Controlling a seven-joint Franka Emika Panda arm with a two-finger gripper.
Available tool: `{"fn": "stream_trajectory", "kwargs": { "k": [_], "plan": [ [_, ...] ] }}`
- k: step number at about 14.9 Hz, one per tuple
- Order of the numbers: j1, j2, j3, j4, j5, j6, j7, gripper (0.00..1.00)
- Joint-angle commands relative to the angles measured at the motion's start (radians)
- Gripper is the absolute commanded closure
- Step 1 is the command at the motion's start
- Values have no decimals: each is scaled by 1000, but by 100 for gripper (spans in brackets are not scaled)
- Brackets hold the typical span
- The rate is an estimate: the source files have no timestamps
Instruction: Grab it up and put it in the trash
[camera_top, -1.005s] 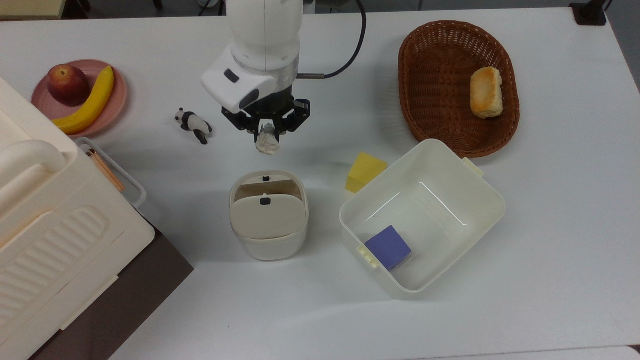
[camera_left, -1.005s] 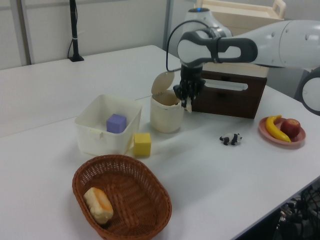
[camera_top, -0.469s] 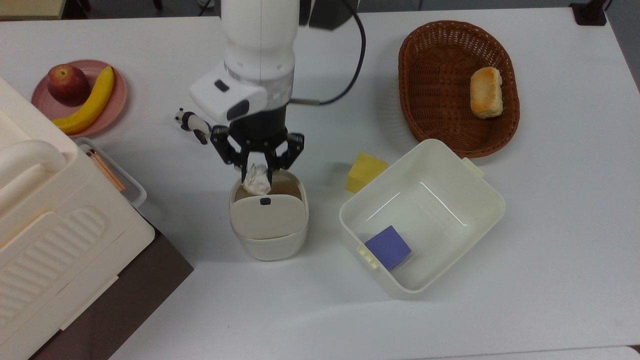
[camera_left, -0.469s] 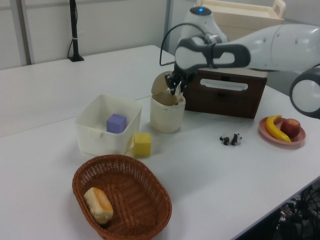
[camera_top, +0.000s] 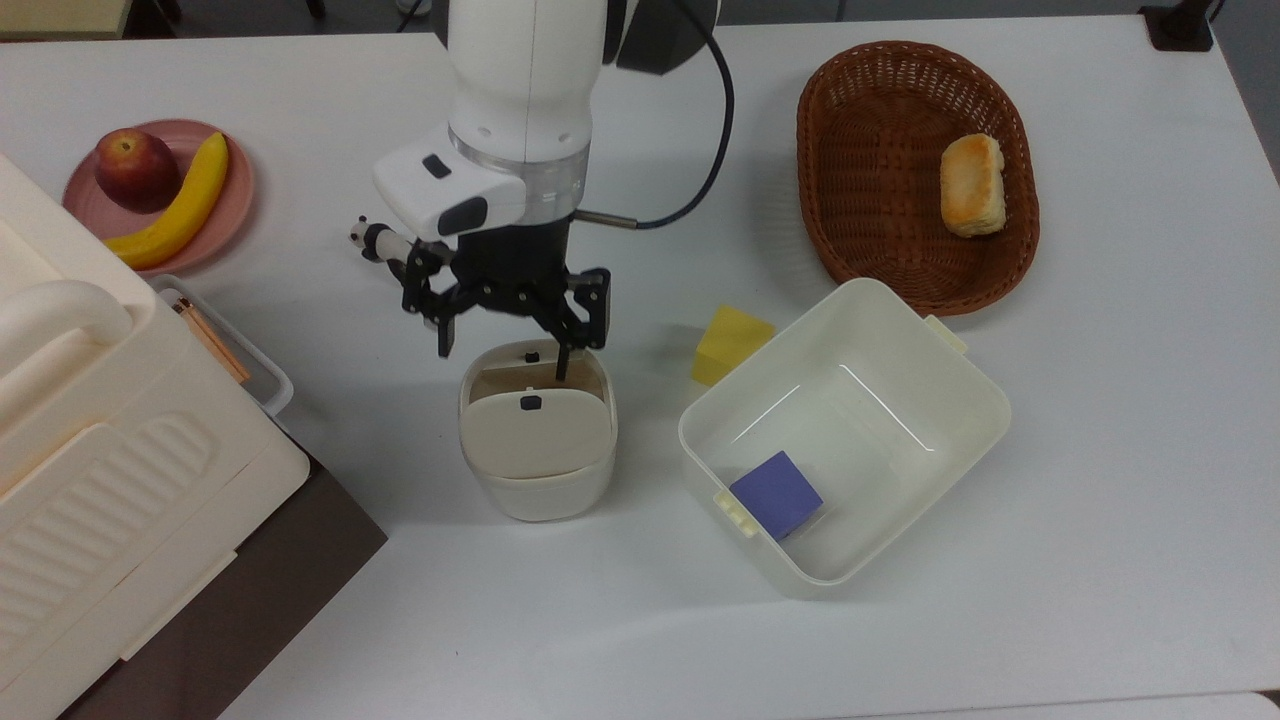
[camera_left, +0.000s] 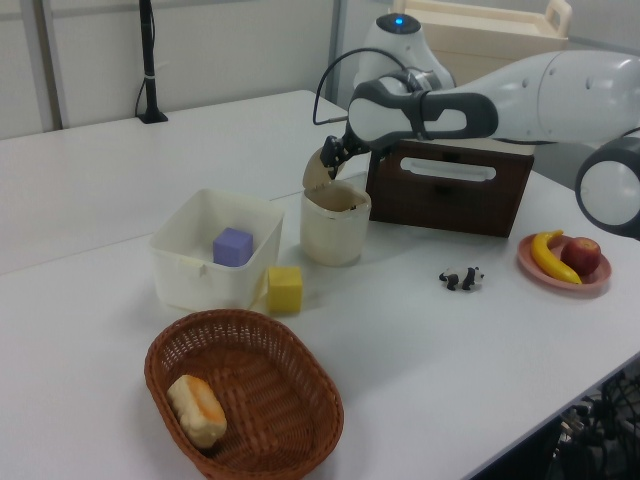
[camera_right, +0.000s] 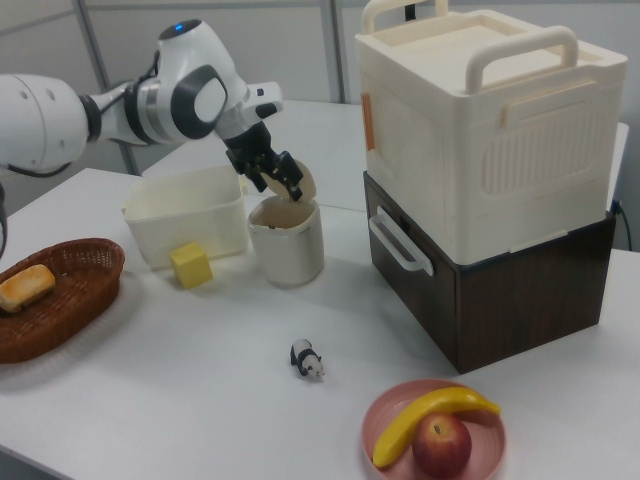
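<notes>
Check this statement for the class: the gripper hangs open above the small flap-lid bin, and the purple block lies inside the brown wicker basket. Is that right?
One detail is wrong. The gripper does hang open above the flap-lid bin, but the purple block lies inside the square cream tub, not the wicker basket, which holds a bread roll. The top view shows this.

My pincer (camera_top: 505, 350) hangs spread just above the small cream swing-lid bin (camera_top: 538, 450), whose tilted flap (camera_top: 535, 432) leaves a gap directly beneath. To the top view's left of the pincer I see the panda figurine (camera_top: 375, 240) close by. To the top view's right stand the yellow foam block (camera_top: 730, 343) and the square cream tub (camera_top: 850, 430). Bare white desk (camera_top: 640, 620) lies beyond the bin.
</notes>
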Motion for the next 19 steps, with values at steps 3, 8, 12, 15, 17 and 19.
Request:
{"fn": "stream_trajectory", "kwargs": {
  "k": [3, 8, 12, 15, 17, 19],
  "plan": [
    [16, -109, 8, -19, 8, -437, -49, 0],
    [7, -160, -5, -19, 124, -544, -176, 0],
    [-42, -158, -5, -13, 133, -536, -292, 0],
    [-44, -160, -5, -13, 133, -542, -290, 0],
    [-44, -161, -7, -13, 133, -545, -286, 0],
    [-42, -166, -5, -16, 133, -547, -277, 0]
  ]
}}
